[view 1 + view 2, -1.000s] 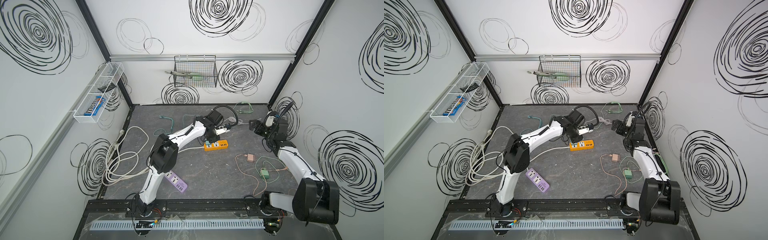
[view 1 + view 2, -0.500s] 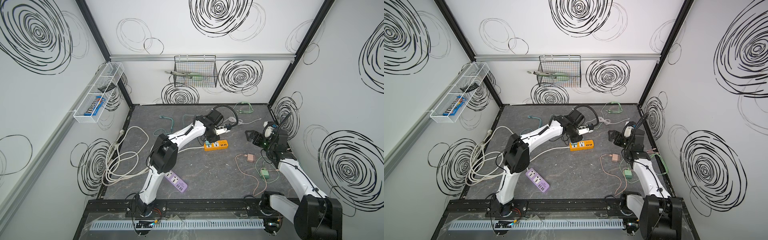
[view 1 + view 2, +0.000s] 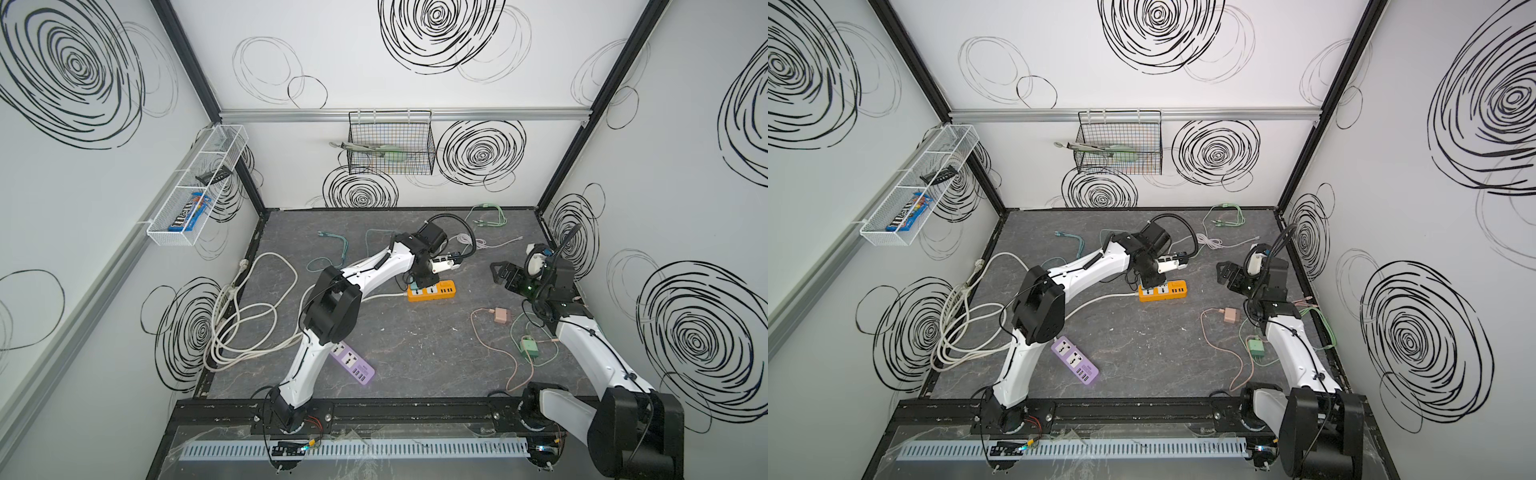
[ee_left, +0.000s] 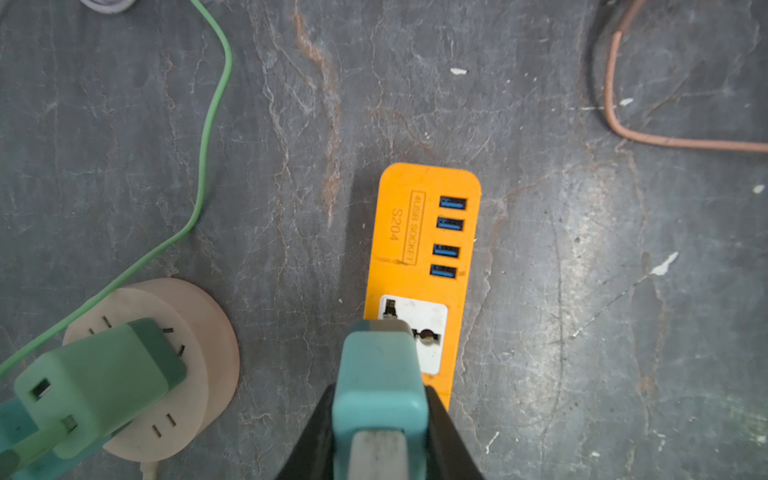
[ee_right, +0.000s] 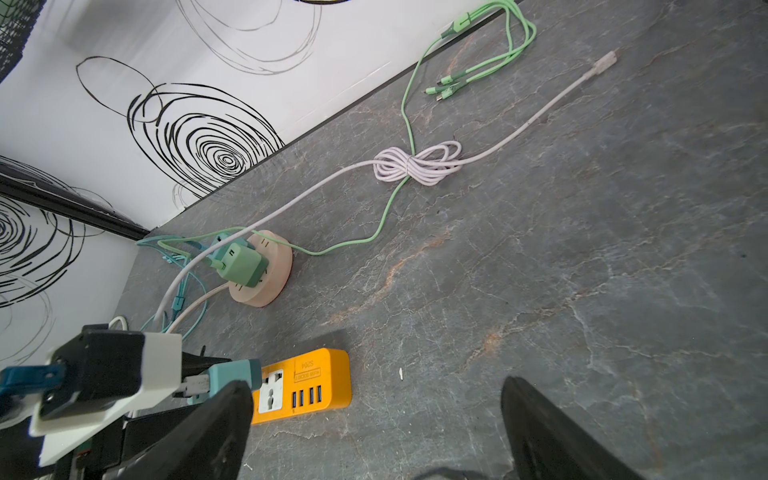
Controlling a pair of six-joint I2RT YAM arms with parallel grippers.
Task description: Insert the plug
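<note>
One wall tray [image 3: 154, 227] holds candy [image 3: 189, 211]; left gripper [image 4: 380, 419] pinches teal plug [image 4: 380, 370]; right gripper [image 5: 374, 388] spread.

White walls [image 3: 353, 62] with black spirals enclose a grey marbled floor [image 3: 415, 340].

Strip [image 3: 432, 289] centre, plug [image 4: 380, 374] over its socket [image 4: 432, 332].
Round hub [image 5: 266, 286] just behind; 2nd strip [image 3: 353, 365] front-L; cable coil [image 3: 245, 316] far L; charger [image 3: 501, 316] R.

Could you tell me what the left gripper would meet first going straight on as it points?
The teal plug in the left gripper would likely meet the white socket of the orange power strip first; depth is unclear.
</note>
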